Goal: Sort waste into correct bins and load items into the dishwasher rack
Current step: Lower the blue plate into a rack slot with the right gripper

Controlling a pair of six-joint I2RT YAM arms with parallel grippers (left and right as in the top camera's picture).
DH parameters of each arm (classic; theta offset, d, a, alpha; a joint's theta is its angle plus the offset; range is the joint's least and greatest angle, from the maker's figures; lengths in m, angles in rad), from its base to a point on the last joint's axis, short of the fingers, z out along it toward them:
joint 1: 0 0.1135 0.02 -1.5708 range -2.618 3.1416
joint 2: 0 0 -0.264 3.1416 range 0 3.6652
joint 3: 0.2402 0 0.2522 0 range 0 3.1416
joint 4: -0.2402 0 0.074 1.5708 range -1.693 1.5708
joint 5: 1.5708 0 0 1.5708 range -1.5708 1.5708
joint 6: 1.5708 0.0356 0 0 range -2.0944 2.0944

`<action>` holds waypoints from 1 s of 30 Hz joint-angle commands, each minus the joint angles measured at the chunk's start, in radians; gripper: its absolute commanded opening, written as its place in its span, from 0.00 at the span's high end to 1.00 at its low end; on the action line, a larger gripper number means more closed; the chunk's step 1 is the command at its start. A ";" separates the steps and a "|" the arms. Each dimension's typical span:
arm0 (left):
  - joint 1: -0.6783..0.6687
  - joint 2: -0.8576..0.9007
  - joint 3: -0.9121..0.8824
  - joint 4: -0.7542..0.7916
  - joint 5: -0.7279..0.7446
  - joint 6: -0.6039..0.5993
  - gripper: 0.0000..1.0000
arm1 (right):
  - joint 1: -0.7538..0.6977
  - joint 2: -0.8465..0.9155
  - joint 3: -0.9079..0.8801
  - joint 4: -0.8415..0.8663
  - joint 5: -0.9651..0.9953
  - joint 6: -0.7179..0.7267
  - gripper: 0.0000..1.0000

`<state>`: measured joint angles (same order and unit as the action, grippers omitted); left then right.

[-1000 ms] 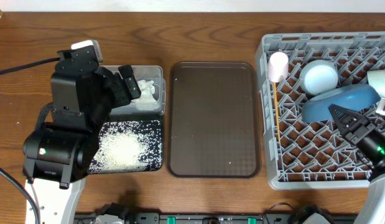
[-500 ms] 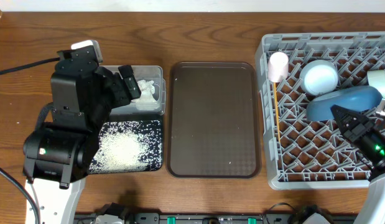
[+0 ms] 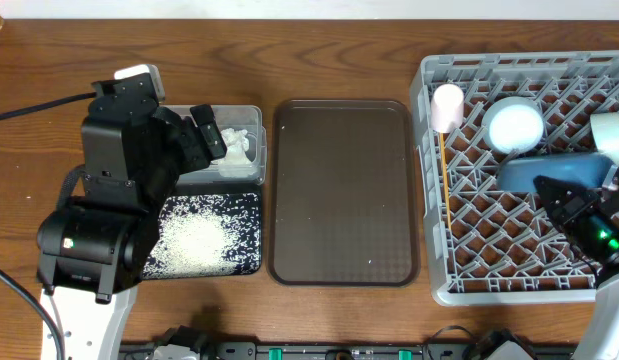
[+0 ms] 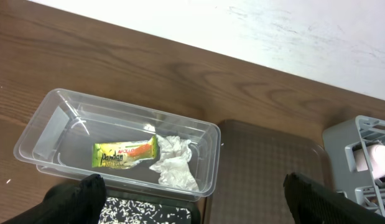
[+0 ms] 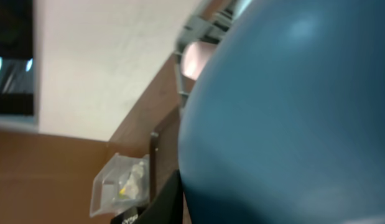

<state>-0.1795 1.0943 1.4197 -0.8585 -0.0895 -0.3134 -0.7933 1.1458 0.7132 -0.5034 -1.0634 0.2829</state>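
Note:
The grey dishwasher rack (image 3: 469, 285) stands at the right. In it are the pink cup (image 3: 447, 105), the small white/light-blue bowl (image 3: 516, 125), the pale-green bowl (image 3: 611, 135), the chopsticks (image 3: 442, 165) and the dark-blue plate (image 3: 549, 168). My right gripper (image 3: 571, 202) is shut on the plate's near edge. The plate fills about the right half of the right wrist view (image 5: 292, 112). My left gripper (image 4: 195, 205) is open and empty above the bins. The clear tub (image 4: 49, 124) holds the yellow-green wrapper (image 4: 125, 154) and the crumpled napkin (image 4: 173, 163). The black bin (image 3: 251, 262) holds rice grains (image 3: 194, 235).
The brown serving tray (image 3: 344, 190) lies between the bins and the rack. The left arm's body covers part of both bins in the overhead view. A black cable runs across the table at the far left.
My right gripper has moved right and toward the near side with the plate. The plate now looks narrower from above and sits further right in the rack. The left arm has not moved.

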 commanded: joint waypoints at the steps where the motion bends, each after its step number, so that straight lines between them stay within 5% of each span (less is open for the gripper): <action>1: 0.004 0.004 0.018 -0.002 -0.013 0.010 0.06 | 0.002 0.018 0.002 -0.016 0.061 0.005 0.88; 19: 0.004 0.004 0.018 -0.002 -0.013 0.010 0.06 | 0.002 0.018 0.002 -0.111 0.027 0.234 0.54; 30: 0.004 0.004 0.018 -0.002 -0.013 0.010 0.06 | 0.002 0.018 0.002 -0.136 -0.174 0.286 0.36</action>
<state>-0.1795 1.0943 1.4197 -0.8585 -0.0891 -0.3134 -0.7948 1.1648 0.7128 -0.6239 -1.1336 0.5369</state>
